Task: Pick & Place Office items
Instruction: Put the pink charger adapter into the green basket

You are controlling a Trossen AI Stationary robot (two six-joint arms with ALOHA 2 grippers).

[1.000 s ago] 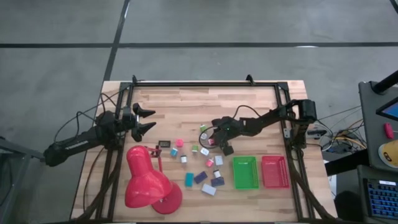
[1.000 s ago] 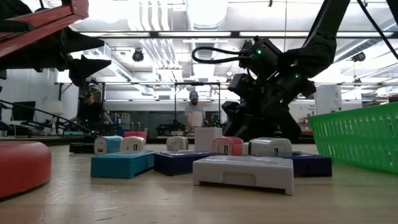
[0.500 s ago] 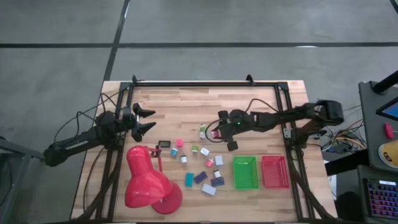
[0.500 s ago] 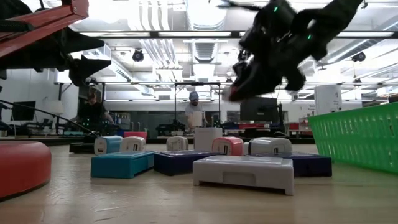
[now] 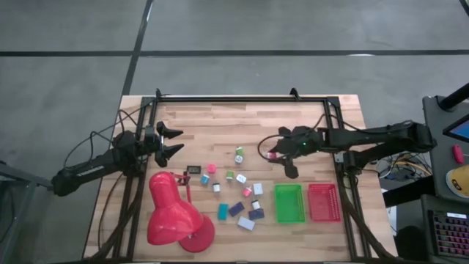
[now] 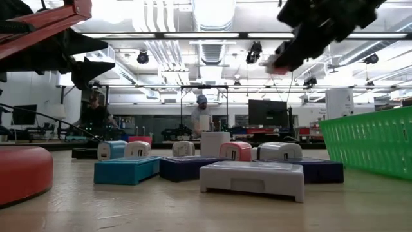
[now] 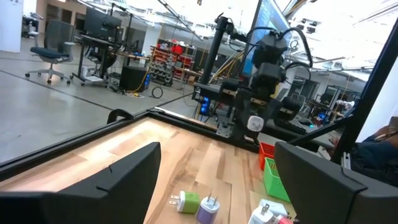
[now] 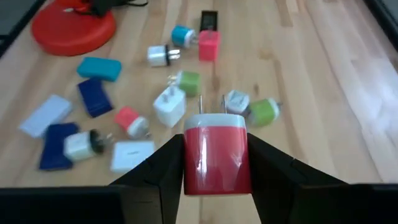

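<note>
The right gripper [image 5: 274,155] is up off the wooden table [image 5: 220,121], clamped tight on a red plug-shaped block [image 8: 217,161] with a pale cap and two metal prongs sticking out ahead of the fingers; the right wrist view shows it squeezed between both dark fingers. From above that block is only a small red speck at the fingertips, and in the low view the gripper is high against the ceiling lights, partly cut by the top edge, with just a pinkish smear showing. Below and to the side of it the rest of the office items [image 5: 236,192] lie scattered on the table between the red desk lamp [image 5: 176,213] and the green tray [image 5: 289,203], with the red tray [image 5: 324,202] just beside the green one. The low view stacks those pieces one behind another, so the back ones are half hidden behind the white flat block [image 6: 252,178]. Over on the left edge of the table the left gripper [image 5: 176,141] waits, well apart from the items, its fingers spread wide with nothing between them. The lamp's base is cut off at the left edge of the low view.
</note>
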